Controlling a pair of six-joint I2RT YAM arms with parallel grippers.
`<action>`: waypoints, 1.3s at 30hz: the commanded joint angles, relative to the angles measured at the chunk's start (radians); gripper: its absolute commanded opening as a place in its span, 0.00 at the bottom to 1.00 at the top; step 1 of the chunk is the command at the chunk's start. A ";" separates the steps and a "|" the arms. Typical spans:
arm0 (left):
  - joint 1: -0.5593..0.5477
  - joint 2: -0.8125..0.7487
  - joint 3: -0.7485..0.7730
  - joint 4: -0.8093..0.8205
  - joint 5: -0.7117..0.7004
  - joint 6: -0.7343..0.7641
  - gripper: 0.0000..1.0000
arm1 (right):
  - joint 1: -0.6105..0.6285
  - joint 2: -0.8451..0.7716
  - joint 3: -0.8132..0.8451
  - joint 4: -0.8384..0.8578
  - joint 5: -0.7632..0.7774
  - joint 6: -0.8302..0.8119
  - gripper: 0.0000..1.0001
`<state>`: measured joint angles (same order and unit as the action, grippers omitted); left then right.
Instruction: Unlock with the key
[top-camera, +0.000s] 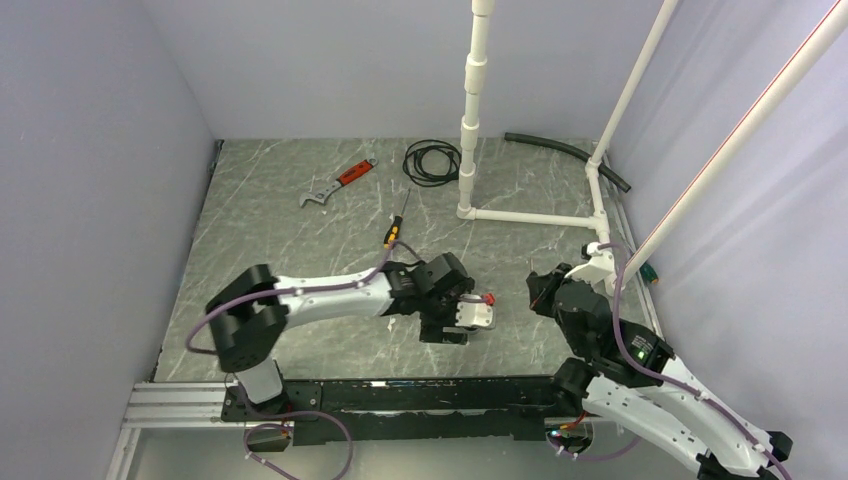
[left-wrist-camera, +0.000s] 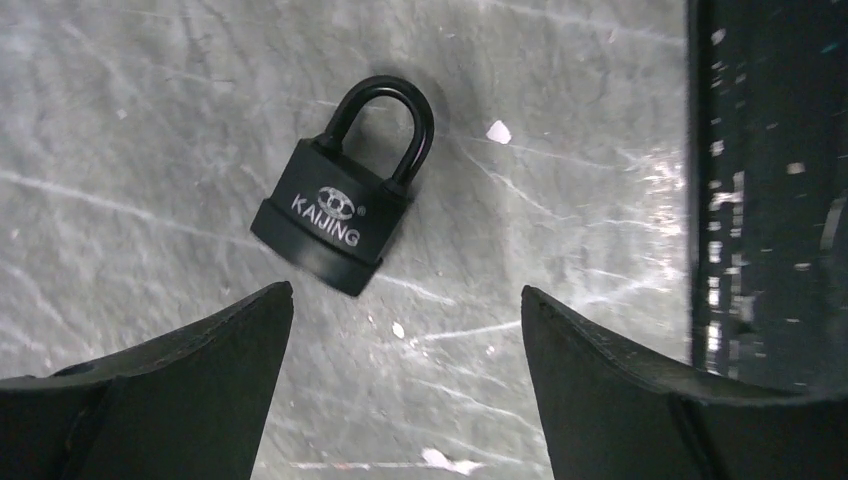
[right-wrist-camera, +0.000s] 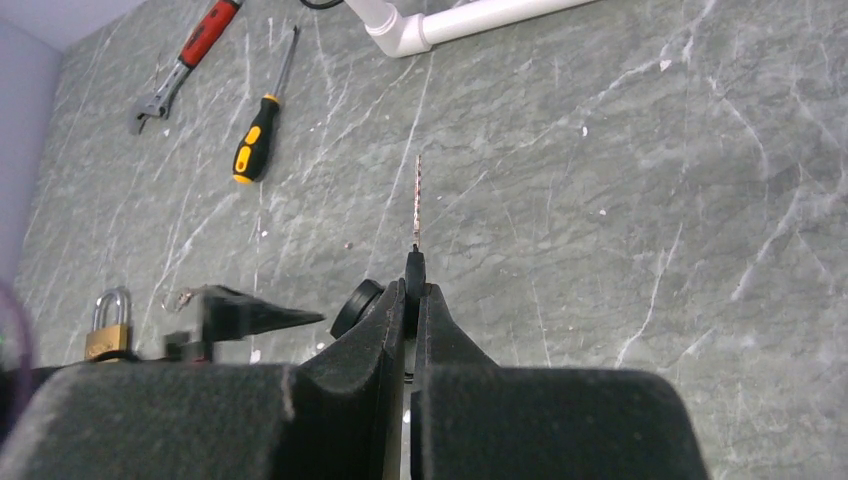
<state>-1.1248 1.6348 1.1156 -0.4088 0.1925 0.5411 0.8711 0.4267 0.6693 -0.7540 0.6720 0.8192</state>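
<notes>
- View from top: left gripper (top-camera: 462, 322) aims down at table (top-camera: 300, 240), right gripper (top-camera: 541, 288) near, off to its side.
- Left wrist: jaws released, spread wide; black padlock (left-wrist-camera: 335, 215) (KAIJING lettering) lies flat just ahead of them, shackle pointing away.
- Right wrist: jaws clenched on key (right-wrist-camera: 417, 200), blade sticking out ahead of the tips.

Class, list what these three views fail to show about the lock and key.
1. Black KAIJING padlock: keyhole unseen in left wrist view, bottom face turned away; top view loses it beneath the left gripper.
2. Thin metal key: seen edge-on in right wrist view, teeth unreadable, head buried in the shut right gripper.
</notes>
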 joint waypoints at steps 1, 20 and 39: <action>0.004 0.126 0.120 -0.074 0.046 0.217 0.89 | 0.000 -0.027 0.014 0.001 0.000 -0.007 0.00; 0.060 0.375 0.372 -0.283 0.065 0.373 0.85 | 0.002 -0.109 0.003 0.007 -0.049 -0.017 0.00; 0.059 0.434 0.411 -0.252 0.081 0.415 0.82 | 0.002 -0.098 -0.018 0.046 -0.057 -0.043 0.00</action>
<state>-1.0554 2.0441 1.4963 -0.6773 0.2474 0.9154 0.8711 0.3267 0.6510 -0.7547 0.6193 0.7944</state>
